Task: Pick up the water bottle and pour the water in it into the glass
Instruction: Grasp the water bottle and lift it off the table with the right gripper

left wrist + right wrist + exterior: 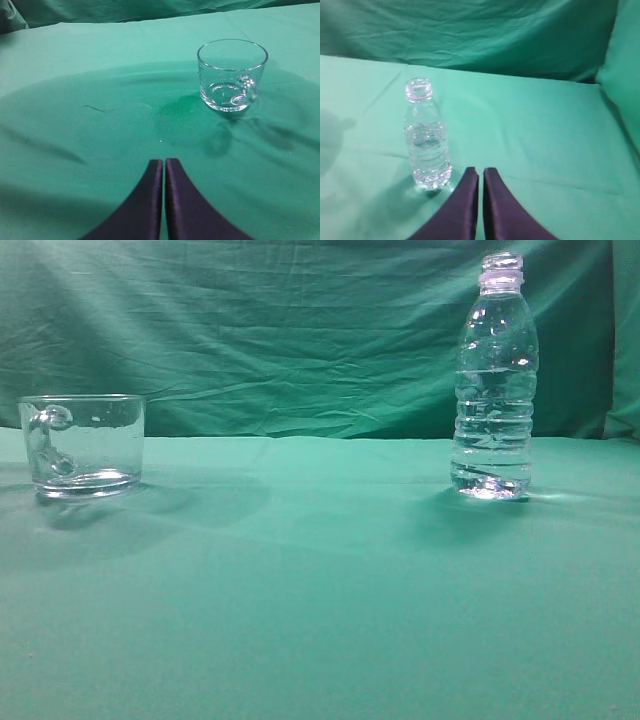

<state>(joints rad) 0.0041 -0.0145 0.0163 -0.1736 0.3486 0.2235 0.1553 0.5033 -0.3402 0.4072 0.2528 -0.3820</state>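
Observation:
The water bottle (pixel 494 380) stands upright and capless on the green cloth at the right; its water (pixel 492 430) reaches to about the shoulder. It also shows in the right wrist view (pixel 426 136), ahead and left of my right gripper (pixel 481 171), which is shut and empty. The glass (pixel 84 444) stands at the left, empty, handle facing the camera. In the left wrist view the glass (pixel 231 75) stands ahead and to the right of my left gripper (pixel 164 161), which is shut and empty. Neither gripper shows in the exterior view.
A green cloth covers the table (pixel 320 590) and hangs as a wrinkled backdrop (pixel 280 330) behind it. A fold of cloth rises at the right edge (pixel 622 75). Green cloth lies between the glass and the bottle.

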